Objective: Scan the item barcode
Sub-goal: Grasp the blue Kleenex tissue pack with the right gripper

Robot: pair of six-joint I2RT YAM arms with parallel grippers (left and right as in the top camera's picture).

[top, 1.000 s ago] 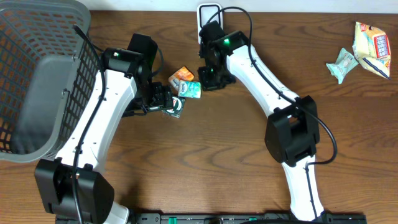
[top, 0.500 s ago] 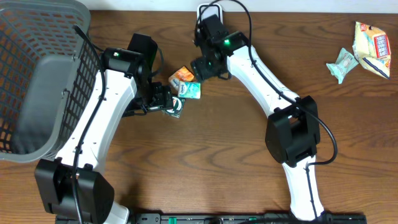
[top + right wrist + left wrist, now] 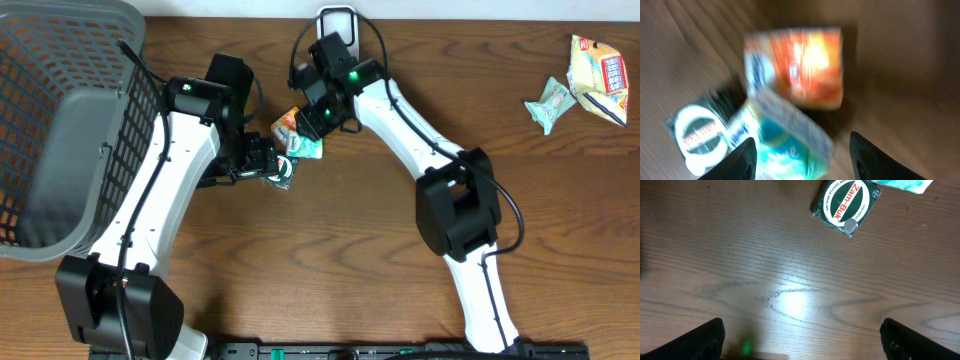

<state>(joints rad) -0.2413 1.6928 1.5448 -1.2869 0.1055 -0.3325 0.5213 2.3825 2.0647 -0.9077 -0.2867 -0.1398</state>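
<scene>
— How does the left gripper [image 3: 802,339] stand?
— Jaws wide apart, empty, pointing down near the middle of the tabletop [image 3: 350,260].
— And the right gripper [image 3: 801,152]?
— Parted too, empty, nearer the far edge. The right arm [image 3: 410,115] is bent at the elbow.

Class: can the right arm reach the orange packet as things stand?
Probably yes: the right gripper hangs open above the orange packet; only the teal packet overlaps one edge.
</scene>
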